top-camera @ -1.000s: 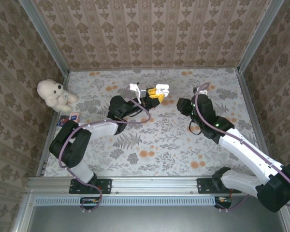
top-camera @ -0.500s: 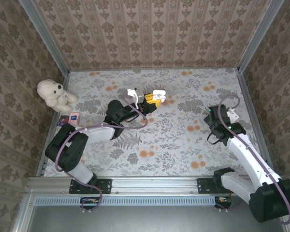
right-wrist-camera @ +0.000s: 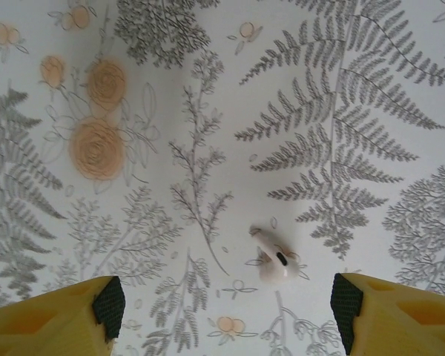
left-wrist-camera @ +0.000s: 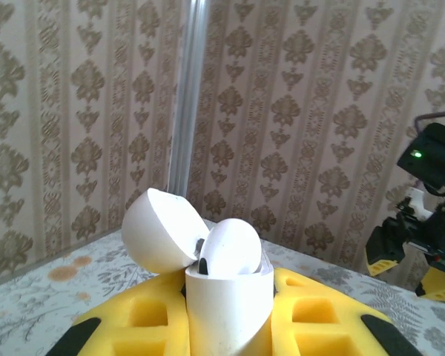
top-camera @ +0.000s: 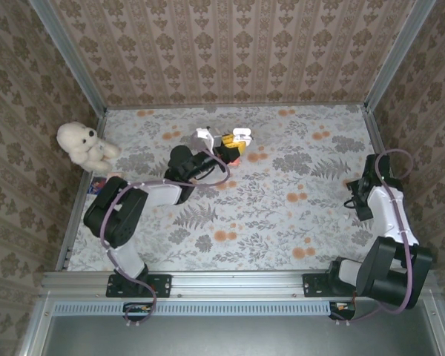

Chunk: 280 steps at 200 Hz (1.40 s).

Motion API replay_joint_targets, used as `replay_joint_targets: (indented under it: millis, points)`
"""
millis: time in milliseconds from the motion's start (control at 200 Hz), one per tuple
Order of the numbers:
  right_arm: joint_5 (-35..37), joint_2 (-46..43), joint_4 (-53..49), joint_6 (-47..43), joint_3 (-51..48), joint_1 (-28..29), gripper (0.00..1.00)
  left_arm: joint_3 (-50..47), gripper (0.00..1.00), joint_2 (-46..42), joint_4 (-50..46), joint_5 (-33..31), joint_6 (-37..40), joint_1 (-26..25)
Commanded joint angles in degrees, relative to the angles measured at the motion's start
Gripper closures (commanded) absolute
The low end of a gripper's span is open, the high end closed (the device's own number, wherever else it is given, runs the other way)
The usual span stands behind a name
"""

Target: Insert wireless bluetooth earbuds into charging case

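Clenching on the white charging case, the left gripper's yellow fingers pinned it low on both sides. Held upright at the far middle of the table, lid swung back, presumably to keep the sockets facing up and free for loading. Appeared to carry a seated earbud, white and rounded, standing proud of the rim.

Spread wide and gripped nothing with the right gripper, hung above the floral cloth near the right edge. Found the loose earbud lying on its side on the cloth, just ahead of the gap between the fingers, untouched. Looked set up for a pick: jaws parted ahead of a descent. Called for a centred, gentle pinch, since so small and smooth a bud could skid or roll away. Left the plush bear well apart at the far left.
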Motion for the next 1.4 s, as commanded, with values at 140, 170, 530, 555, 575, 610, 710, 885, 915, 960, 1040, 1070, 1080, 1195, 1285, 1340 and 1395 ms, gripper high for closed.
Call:
replay_joint_targets:
  millis: [140, 170, 530, 555, 575, 610, 710, 885, 915, 960, 1040, 1070, 1080, 1195, 1285, 1340, 1395]
  points:
    - [-5.92, 5.61, -2.29, -5.97, 4.21, -2.08, 0.23, 3.18, 1.0, 3.58, 3.68, -1.69, -4.27, 4.01]
    - [-6.45, 6.83, -2.02, -6.4, 4.43, -2.15, 0.23, 2.92, 1.0, 3.54, 3.63, -1.87, -3.56, 3.99]
    - [-7.03, 16.23, -0.05, -8.3, 5.08, -1.57, 0.25, 3.53, 1.0, 4.09, 3.41, -2.4, -1.04, 3.11]
    - [-6.98, 16.5, 0.12, -8.3, 5.03, -1.5, 0.25, 3.63, 1.0, 4.14, 3.35, -2.33, -0.98, 3.04]
    - [-6.98, 16.66, 0.23, -8.32, 5.01, -1.4, 0.25, 3.82, 1.0, 4.2, 3.33, -2.33, -0.95, 3.02]
    - [-6.98, 17.07, 0.13, -8.37, 5.01, -1.31, 0.25, 3.94, 1.0, 4.23, 3.38, -2.32, -1.01, 3.02]
    - [-6.71, 18.07, 0.06, -8.08, 4.39, -0.87, 0.25, 4.36, 1.0, 4.2, 3.32, -2.12, -0.85, 2.85]
    - [-7.73, 18.62, 2.0, -6.54, 1.81, 0.16, 0.25, 4.13, 1.0, 3.55, 3.26, -1.8, -0.44, 2.86]
    - [-7.75, 18.72, 2.0, -6.45, 1.57, 0.39, 0.25, 4.09, 1.0, 3.46, 3.27, -1.87, -0.44, 2.84]
    - [-8.05, 18.77, 2.36, -6.32, 1.22, 0.72, 0.25, 3.97, 1.0, 3.3, 3.22, -1.81, -0.57, 2.78]
    - [-8.64, 18.88, 2.93, -5.91, 0.51, 1.36, 0.26, 3.76, 1.0, 3.03, 3.16, -1.91, -0.52, 2.75]
    - [-9.12, 18.97, 3.2, -5.7, 0.36, 1.64, 0.26, 3.7, 1.0, 2.97, 3.2, -1.95, -0.48, 2.75]
    - [-9.24, 19.02, 3.32, -5.62, 0.32, 1.77, 0.26, 3.62, 1.0, 2.93, 3.17, -1.92, -0.49, 2.75]
    - [-10.47, 18.91, 3.88, -5.32, 0.1, 3.56, 0.27, 3.19, 1.0, 2.44, 3.19, -2.24, -0.48, 2.51]
    - [-11.42, 18.28, 4.6, -4.91, -0.07, 5.43, 0.28, 2.75, 1.0, 1.9, 3.12, -2.41, -0.02, 2.23]
    - [-12.1, 18.01, 5.71, -4.44, -0.32, 6.76, 0.28, 2.58, 1.0, 1.54, 3.07, -2.51, 0.06, 2.03]
    - [-13.13, 18.33, 6.9, -4.12, -0.04, 9.2, 0.29, 2.46, 1.0, 1.21, 3.08, -2.43, 0.06, 1.83]
